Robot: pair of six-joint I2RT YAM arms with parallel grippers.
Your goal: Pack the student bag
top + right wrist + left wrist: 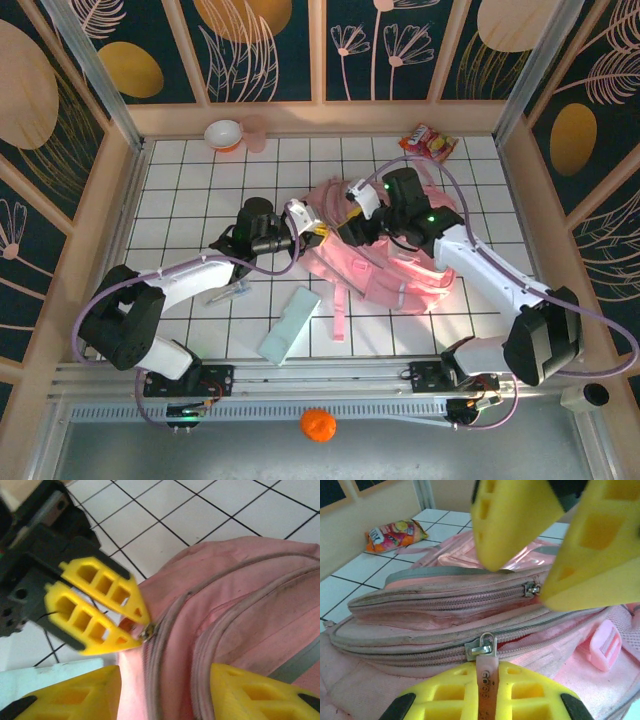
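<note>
At the zipper pull [486, 680]: left gripper [140, 629] clamped on the tab, right gripper [520, 582] spread apart just above the student bag [370, 270].
Bag lies flat mid-table between both arms. Early stage by my read: zips in the left wrist view look shut or nearly so, interior not visible, nothing packed that I can confirm. Pale teal flat case [290, 323] and snack packet [428, 142] sit loose on the tiles, outside the bag.

Arms [185, 278] were white with black joints | cables [452, 176] ran lilac | fingers [515, 520] were yellow, with square cut-outs
</note>
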